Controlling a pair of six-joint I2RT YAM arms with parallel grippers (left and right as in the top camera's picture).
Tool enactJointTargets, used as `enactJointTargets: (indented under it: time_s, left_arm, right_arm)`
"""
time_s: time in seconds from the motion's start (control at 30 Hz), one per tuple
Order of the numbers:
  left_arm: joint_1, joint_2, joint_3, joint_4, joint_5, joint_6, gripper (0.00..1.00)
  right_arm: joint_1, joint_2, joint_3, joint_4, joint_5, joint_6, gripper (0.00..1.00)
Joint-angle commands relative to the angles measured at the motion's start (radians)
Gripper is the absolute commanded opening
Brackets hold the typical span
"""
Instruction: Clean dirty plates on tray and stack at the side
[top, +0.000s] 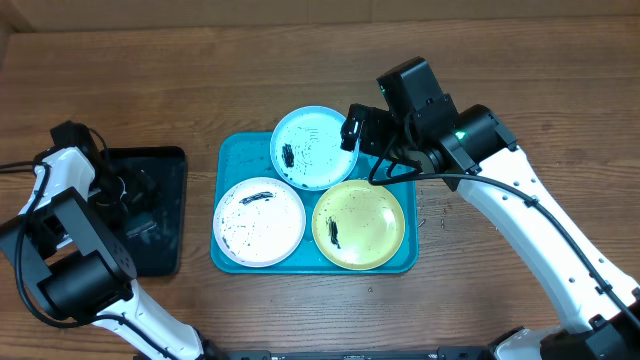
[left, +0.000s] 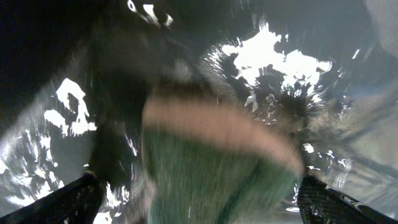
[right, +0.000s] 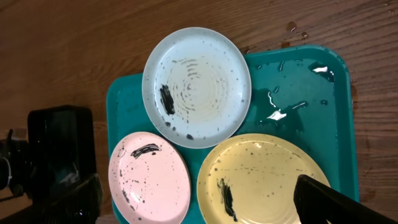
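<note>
Three plates, two trays.

No readable text, label or number anywhere.

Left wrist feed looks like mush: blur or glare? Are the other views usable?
Left wrist: dark, heavily blurred, white glare on a wet black surface, a smeared green-and-tan block centre. Overhead: sharp, evenly lit. Right wrist: sharp, small glints on the wet turquoise rectangular plastic tray.
</note>
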Motion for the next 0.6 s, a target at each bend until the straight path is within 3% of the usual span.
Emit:
enactJointTargets:
  time_s: [0.0, 0.1, 0.13, 0.27, 0.3, 0.5, 0.53, 0.57]
  left_arm:
    - [0.0, 0.011, -0.007, -0.05, 0.08, 0.0, 1.0]
    - [0.0, 0.011, -0.007, -0.079, 0.099, 0.0, 0.98]
    - [0.0, 0.011, -0.007, -0.084, 0.098, 0.0, 0.9]
    - [0.0, 0.011, -0.007, -0.081, 0.098, 0.0, 0.17]
    - [0.0, 0.011, -0.007, -0.079, 0.098, 0.0, 0.05]
    - [0.0, 0.011, -0.007, -0.064, 0.098, 0.0, 0.04]
    - [0.0, 0.011, -0.007, -0.056, 0.097, 0.0, 0.17]
    - [0.0, 0.011, -0.007, -0.047, 0.097, 0.0, 0.52]
  right_arm:
    - [0.005, -0.006, 0.018, 0.006, -0.005, -0.003, 1.0]
    - [0.005, -0.006, 0.018, 0.007, -0.005, -0.003, 1.0]
    - [0.005, -0.006, 0.018, 0.007, -0.005, -0.003, 1.0]
    - [0.005, -0.006, 0.018, 0.006, -0.005, -0.003, 1.0]
    - [0.005, -0.006, 0.018, 0.006, -0.005, -0.003, 1.0]
    - [0.005, -0.006, 0.018, 0.005, -0.005, -0.003, 1.0]
    - [0.005, -0.006, 0.018, 0.005, -0.005, -0.003, 1.0]
    - [0.005, -0.006, 0.018, 0.006, -0.005, -0.003, 1.0]
